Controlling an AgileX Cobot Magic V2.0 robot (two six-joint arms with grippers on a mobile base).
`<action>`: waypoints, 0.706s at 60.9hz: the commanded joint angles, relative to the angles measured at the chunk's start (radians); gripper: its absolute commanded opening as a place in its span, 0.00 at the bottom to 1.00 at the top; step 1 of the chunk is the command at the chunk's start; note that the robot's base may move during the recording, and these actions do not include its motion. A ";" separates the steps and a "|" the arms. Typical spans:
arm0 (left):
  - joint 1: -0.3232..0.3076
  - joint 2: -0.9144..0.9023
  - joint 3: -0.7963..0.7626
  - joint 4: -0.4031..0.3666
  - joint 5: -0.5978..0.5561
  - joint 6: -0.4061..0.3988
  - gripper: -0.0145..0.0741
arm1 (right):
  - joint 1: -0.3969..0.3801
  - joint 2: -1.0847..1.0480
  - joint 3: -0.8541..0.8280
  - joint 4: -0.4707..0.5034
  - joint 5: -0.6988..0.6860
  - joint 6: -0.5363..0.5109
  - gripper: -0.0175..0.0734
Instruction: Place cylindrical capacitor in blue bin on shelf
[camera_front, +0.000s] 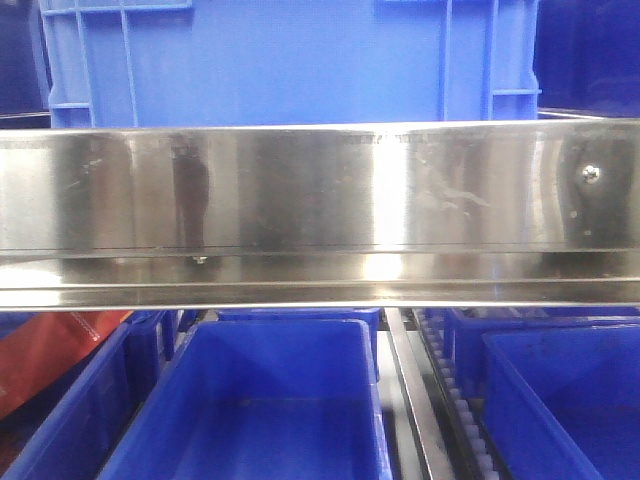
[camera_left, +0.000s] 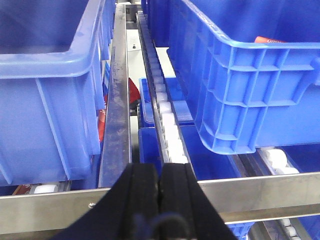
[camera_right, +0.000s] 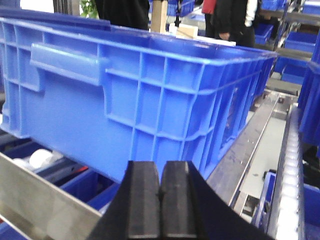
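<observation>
Both arms hang at the shelf (camera_front: 320, 190), bins lined up along its roller tracks (camera_left: 167, 125) so they can slide. Left gripper (camera_left: 160, 187) has its pads pressed together, nothing between them; right gripper (camera_right: 160, 192) likewise, facing a ribbed blue bin (camera_right: 135, 95). The cylindrical capacitor shows in the left wrist view, lying on its side in the blue bin at upper right.
</observation>
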 joint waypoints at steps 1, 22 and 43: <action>0.001 -0.007 0.002 0.002 -0.020 -0.006 0.04 | 0.000 -0.007 0.002 -0.010 -0.026 0.001 0.01; 0.001 -0.007 0.002 0.002 -0.020 -0.006 0.04 | 0.000 -0.007 0.002 -0.010 -0.026 0.001 0.01; 0.018 -0.059 0.076 0.030 -0.123 -0.006 0.04 | 0.000 -0.007 0.002 -0.010 -0.026 0.001 0.01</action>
